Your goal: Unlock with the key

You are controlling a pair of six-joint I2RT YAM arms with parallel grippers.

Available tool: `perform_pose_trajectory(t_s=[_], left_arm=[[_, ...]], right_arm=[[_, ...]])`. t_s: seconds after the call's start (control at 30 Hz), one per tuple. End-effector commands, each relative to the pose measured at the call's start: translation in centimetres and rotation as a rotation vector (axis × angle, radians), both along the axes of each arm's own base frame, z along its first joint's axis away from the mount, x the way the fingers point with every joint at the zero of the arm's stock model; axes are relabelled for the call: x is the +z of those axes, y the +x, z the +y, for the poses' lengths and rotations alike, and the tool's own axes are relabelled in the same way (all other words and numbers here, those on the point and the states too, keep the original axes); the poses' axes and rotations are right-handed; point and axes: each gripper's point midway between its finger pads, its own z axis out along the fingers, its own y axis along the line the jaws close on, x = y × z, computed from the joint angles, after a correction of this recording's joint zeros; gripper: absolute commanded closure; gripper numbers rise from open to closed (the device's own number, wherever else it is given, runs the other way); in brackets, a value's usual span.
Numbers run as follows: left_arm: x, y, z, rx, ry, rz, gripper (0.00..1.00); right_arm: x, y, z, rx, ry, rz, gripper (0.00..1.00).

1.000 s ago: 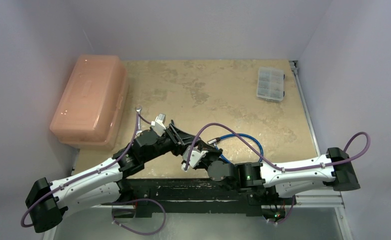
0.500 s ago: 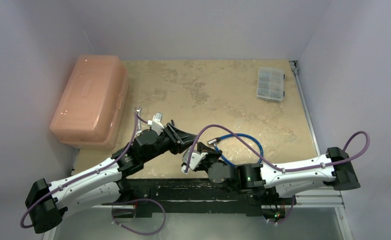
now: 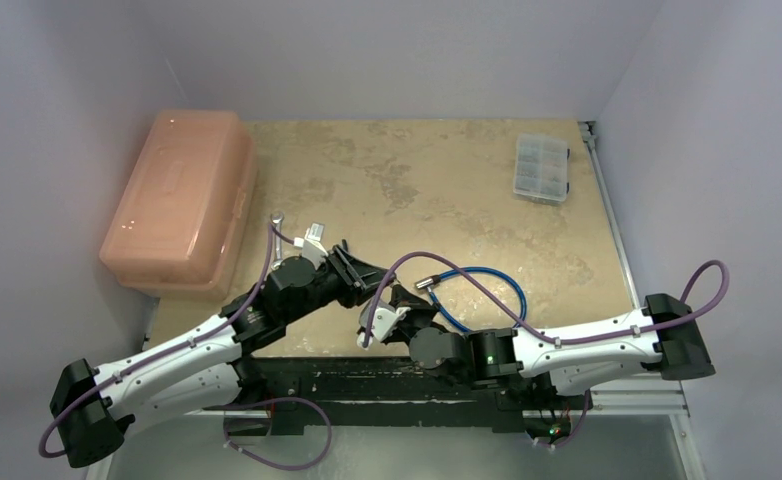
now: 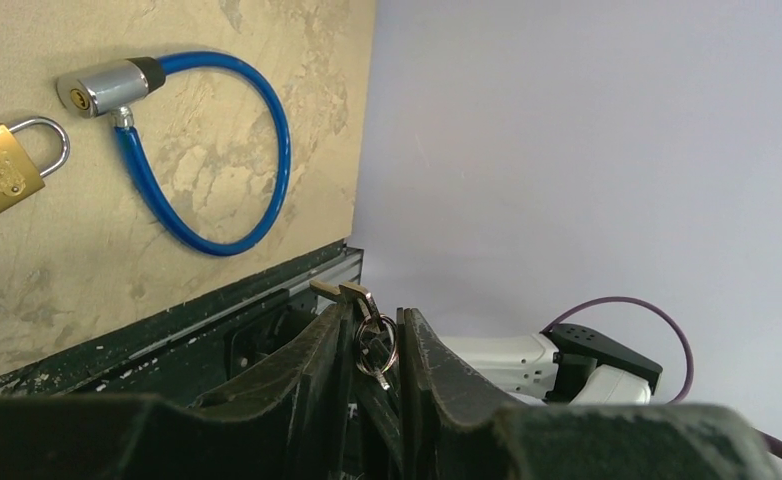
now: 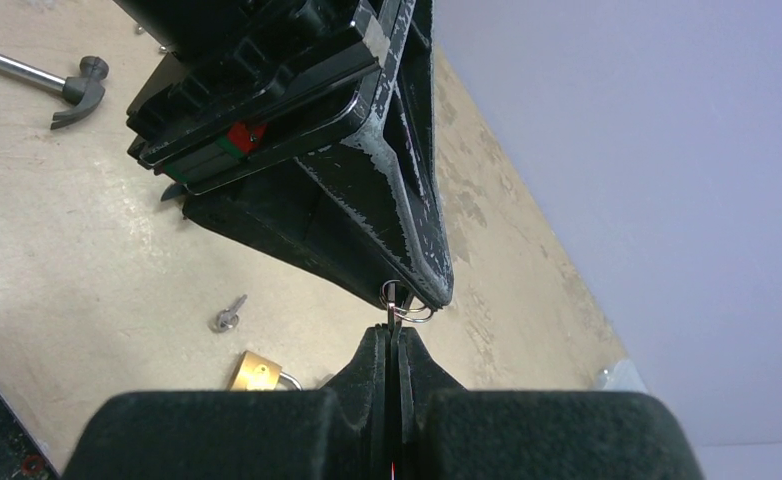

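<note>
Orange translucent box (image 3: 182, 200), lid shut, contents unreadable. Clear compartment case (image 3: 542, 168) far right, contents too small to tell. Left fingers (image 3: 357, 270) and right fingers (image 3: 399, 298) meet over the near worktop (image 3: 447, 190); key not resolvable there.

Left wrist: left fingers (image 4: 427, 370) narrowly apart, steel ring (image 4: 375, 345) hanging between them; contact cannot be judged. Brass padlock (image 4: 7, 170) and blue cable lock (image 4: 217, 150) lie on the worktop.

Right wrist: right fingers (image 5: 417, 365) closed on key (image 5: 394, 310), a thin silvery sliver reaching the left fingertip. Padlock partly hidden behind them.
</note>
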Motion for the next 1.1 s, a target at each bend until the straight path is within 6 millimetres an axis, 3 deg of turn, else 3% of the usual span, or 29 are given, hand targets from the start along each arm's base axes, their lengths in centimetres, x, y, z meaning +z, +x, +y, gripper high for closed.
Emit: perform_pose_trajectory(t_s=[0.0,0.3,0.37,0.47,0.83,1.07], left_arm=[[3.3,-0.3,-0.3,-0.031,-0.046,-0.072,0.75],[3.5,-0.5,-0.1,-0.037,-0.036,-0.082,0.76],[3.5,-0.5,-0.2,-0.037,-0.033,-0.085,0.82],[3.4,-0.4,-0.2,-0.039,-0.027,-0.083,1.00],[3.5,-0.3,0.7,-0.003,-0.028,-0.093,1.00],[4.6,0.0,2.1,0.068,-0.099,-0.132,1.00]], right_arm=[[1.0,0.2,-0.1,-0.027,0.045,-0.023,1.00],[1.4,0.4,-0.1,-0.050,0.041,-0.040,1.00],[1.4,0.4,-0.1,-0.051,0.040,-0.041,1.00],[1.3,0.5,0.0,-0.051,0.034,-0.042,1.00],[0.4,0.3,0.1,-0.060,0.030,-0.002,0.99],[-0.4,-0.4,0.0,-0.023,0.070,0.068,0.84]])
